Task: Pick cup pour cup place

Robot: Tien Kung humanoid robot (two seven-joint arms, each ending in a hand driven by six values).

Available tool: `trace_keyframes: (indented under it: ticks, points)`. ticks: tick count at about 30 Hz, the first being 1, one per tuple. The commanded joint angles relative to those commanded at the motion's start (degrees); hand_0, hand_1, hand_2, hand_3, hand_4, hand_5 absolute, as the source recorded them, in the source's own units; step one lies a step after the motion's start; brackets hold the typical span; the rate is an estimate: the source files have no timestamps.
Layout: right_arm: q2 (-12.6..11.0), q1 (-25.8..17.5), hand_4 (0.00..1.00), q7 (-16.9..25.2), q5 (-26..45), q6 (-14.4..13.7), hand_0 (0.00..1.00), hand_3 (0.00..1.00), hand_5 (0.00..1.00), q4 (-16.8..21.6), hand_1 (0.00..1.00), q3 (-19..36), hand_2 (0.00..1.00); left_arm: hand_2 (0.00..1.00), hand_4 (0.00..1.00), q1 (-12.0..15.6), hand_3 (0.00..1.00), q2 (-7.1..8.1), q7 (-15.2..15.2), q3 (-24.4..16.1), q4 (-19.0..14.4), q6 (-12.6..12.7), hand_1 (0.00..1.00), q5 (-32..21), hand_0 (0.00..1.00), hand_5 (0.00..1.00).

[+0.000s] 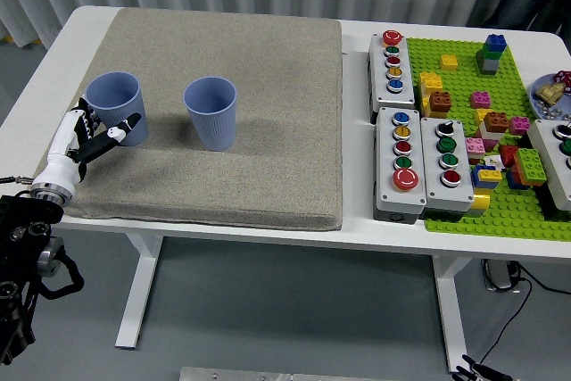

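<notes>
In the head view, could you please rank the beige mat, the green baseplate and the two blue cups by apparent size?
1. Beige mat
2. Green baseplate
3. Left blue cup and right blue cup: alike, unranked.

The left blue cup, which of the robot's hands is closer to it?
Left. The left hand is right against the left cup, fingers open around its base. The right hand is almost out of view.
</notes>
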Motion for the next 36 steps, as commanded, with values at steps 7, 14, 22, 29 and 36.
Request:
trace_keyframes:
  ticks: [7,14,22,29,36]
  points:
    - [0.04,0.08,0.221,-0.03,-0.06,0.10,0.761,0.618,0.194,0.00,0.695,0.07,0.734,0.998,0.919,-0.32,0.998,0.03,-0.33,0.25,0.63,0.44,0.940,1.27,0.943,0.361]
    - [0.07,0.03,0.222,-0.09,-0.22,0.17,0.761,0.618,0.194,0.00,0.696,0.18,0.734,0.998,0.919,-0.63,0.998,-0.35,-0.22,0.51,1.20,0.78,0.940,2.42,0.941,0.363]
    - [0.01,0.24,0.223,-0.11,-0.39,0.30,0.761,0.619,0.194,0.00,0.696,0.38,0.734,0.998,0.918,-1.62,0.998,-0.73,-0.18,0.89,1.38,0.97,0.933,2.26,0.936,0.362]
    - [-0.05,0.28,0.223,-0.05,-0.26,0.40,0.761,0.618,0.194,0.00,0.696,0.36,0.734,0.998,0.900,-1.85,0.998,-0.89,-0.19,0.61,1.64,3.31,0.857,2.24,0.839,0.348]
    - [-0.04,0.33,0.224,-0.20,-0.53,0.48,0.761,0.619,0.194,0.00,0.696,0.63,0.735,0.998,0.894,-1.75,0.998,-0.90,0.25,0.41,1.93,3.93,0.844,2.71,0.830,0.339]
